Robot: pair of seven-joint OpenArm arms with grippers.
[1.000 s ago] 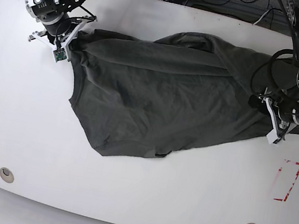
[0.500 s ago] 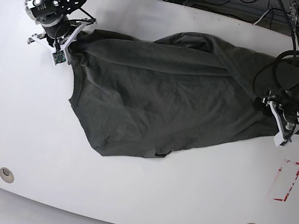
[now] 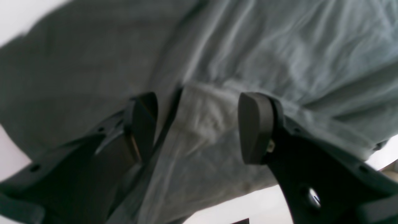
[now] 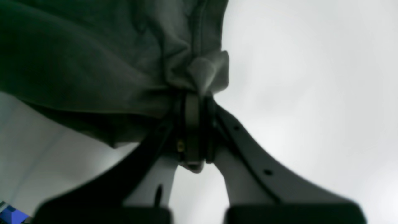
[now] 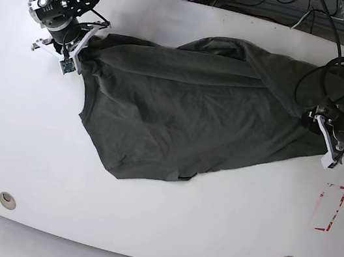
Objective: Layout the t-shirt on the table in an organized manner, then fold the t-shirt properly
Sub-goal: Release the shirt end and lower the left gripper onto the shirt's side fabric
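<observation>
1. The t-shirt (image 5: 188, 111) lies spread across the middle of the table (image 5: 143, 222), a dark grey-green sheet full of wrinkles, stretched from the far left corner toward the right edge.
2. Its near hem sags to a rounded point at the table's centre-left, while the upper part is bunched into long folds running left to right.
3. The right gripper (image 4: 194, 105), seen at the base view's upper left (image 5: 73, 53), has its jaws pressed together on a gathered corner of the cloth; the wrist view shows the fabric puckered right where the fingers meet.
4. The left gripper (image 3: 197, 127), on the base view's right (image 5: 329, 138), sits at the shirt's other end with its jaws wide apart.
5. A fold of lighter grey cloth lies between those 2 pads (image 3: 253, 127), but neither pad is seen pressing it.
6. A red tape rectangle (image 5: 330, 208) marks the table just below the left gripper, clear of the shirt.
7. 2 round grommet holes (image 5: 8, 200) sit near the table's front edge, 1 at each side, well apart from the cloth.
</observation>
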